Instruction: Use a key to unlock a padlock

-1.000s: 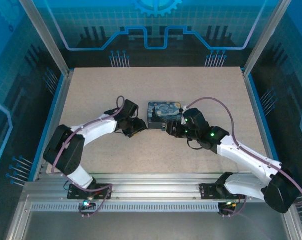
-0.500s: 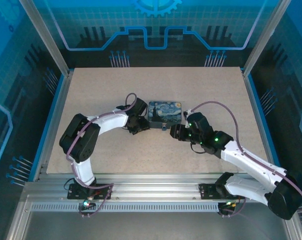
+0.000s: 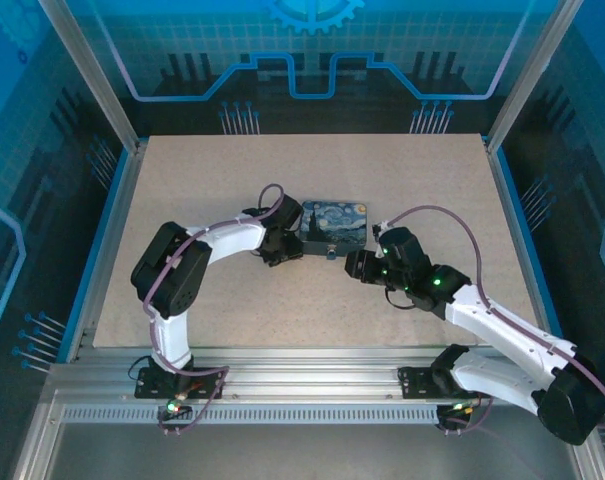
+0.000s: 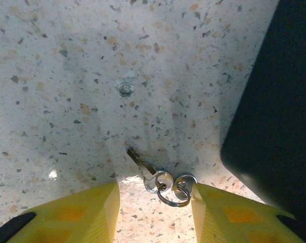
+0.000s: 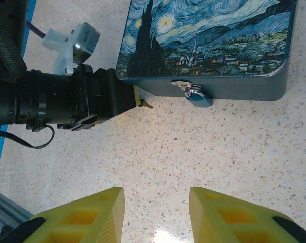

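I am judging the step in hand to be the pick-up of the key point(image 4: 139, 160); the padlock point(image 5: 196, 96) is hanging shut on the front of the tin point(image 5: 208, 40), so no unlocking is under way yet.

The left gripper point(image 4: 154, 193) is standing with its jaws apart and holding nothing. In its wrist view the key is lying flat on the tabletop point(image 4: 67, 76) between the two yellow fingers point(image 4: 87, 212). Its blade is pointing toward 11 o'clock, and its two rings point(image 4: 168, 186) are sitting just beside the finger on the 3 o'clock side; I cannot tell whether they are touching it. The tin's dark wall is looming at 3 o'clock.

The next move, as I am reading it, calls for closing squarely on the key's head rather than on the loose rings; the piece is thin and flat, so it may slip or swing.

The right gripper point(image 5: 154, 201) is hovering with its jaws apart and empty above bare tabletop, with the padlock at 12 o'clock. From above, the padlock point(image 3: 329, 253) is sitting between the left gripper point(image 3: 287, 250) at 9 o'clock and the right gripper point(image 3: 352, 265) at 4 o'clock.
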{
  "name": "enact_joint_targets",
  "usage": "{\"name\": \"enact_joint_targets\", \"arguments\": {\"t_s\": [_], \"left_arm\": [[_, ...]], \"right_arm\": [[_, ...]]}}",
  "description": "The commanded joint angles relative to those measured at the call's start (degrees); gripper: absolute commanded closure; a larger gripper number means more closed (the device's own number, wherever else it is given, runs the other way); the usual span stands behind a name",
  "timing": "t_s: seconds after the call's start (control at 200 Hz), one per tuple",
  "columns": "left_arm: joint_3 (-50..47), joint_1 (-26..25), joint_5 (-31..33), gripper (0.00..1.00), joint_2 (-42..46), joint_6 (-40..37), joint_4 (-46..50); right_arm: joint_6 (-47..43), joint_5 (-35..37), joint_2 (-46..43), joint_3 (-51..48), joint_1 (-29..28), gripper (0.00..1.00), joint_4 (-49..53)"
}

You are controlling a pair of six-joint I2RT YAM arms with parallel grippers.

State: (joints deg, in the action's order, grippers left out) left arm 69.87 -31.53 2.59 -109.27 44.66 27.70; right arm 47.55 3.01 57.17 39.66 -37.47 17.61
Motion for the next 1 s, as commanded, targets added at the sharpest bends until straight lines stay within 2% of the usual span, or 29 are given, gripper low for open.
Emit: {"name": "enact_joint_targets", "arguments": {"t_s": [0.0, 0.425, 0.58, 0.79, 0.995], "left_arm": [[1.2, -0.64, 1.84, 0.61, -1.81, -1.1, 2.35], [0.48, -0.59, 1.95, 1.0, -0.5, -2.86, 3.44], [-0.6, -0.56, 2.79, 1.0, 4.32, -5.08, 4.01], [-1.75, -0.57, 3.47, 1.0, 15.36, -10.25, 4.49], [-1.83, -0.55, -0.49, 1.0, 25.71, -13.33, 2.28]], "right_arm": [[0.56, 0.16, -1.57, -0.49, 0.9, 0.6, 0.92], [1.56, 0.1, -3.2, -1.87, 1.89, 0.6, 0.69], [1.59, -0.42, -2.72, -1.7, 1.9, 0.6, 0.49], [1.35, -0.49, -2.59, -1.09, 1.33, 0.61, 0.17], [0.26, -1.51, -0.29, 1.76, -0.58, 0.61, -2.29]]}}
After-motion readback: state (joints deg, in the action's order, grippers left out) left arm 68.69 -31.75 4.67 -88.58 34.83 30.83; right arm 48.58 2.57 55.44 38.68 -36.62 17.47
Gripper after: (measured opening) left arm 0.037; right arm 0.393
